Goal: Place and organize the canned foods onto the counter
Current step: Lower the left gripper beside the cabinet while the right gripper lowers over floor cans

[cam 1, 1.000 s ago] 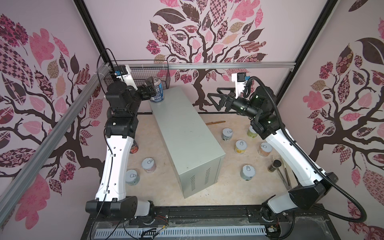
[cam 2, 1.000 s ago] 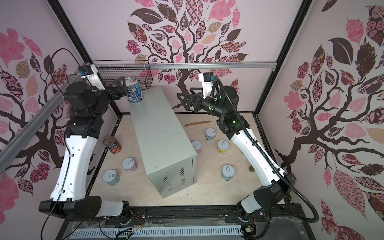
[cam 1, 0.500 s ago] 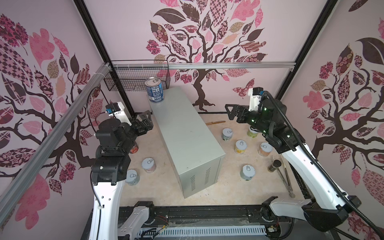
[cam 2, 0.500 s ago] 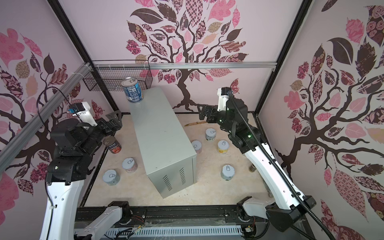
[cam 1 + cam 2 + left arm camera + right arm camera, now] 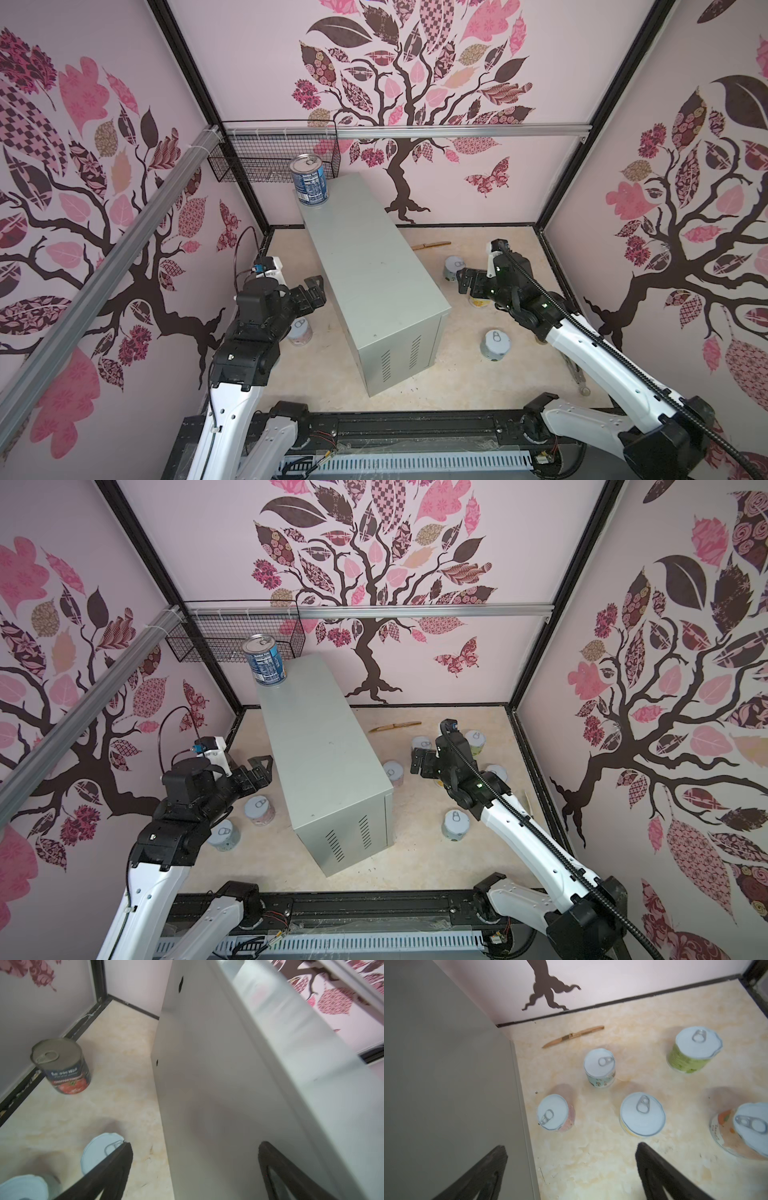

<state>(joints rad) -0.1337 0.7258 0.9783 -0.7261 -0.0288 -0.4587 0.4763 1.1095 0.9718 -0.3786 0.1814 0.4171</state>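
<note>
Your left claw (image 5: 193, 1145) and right claw (image 5: 571, 1147) both gape wide, gripping nothing. The blue tin (image 5: 309, 183) stands lidded on the far end of the desk (image 5: 374, 270), well beyond both claws. Five short tins (image 5: 600, 1069) sit ahead of the right claw, and a tomato tin (image 5: 62, 1066) sits ahead of the left.

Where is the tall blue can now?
In both top views the blue can stands upright on the far left corner of the counter, near the wire basket.

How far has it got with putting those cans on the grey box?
Done: one blue can stands at the far end of the counter. In hand: nothing; left claw and right claw are open and empty. Left: the tomato can and the short white-lidded cans, on the floor.
</note>
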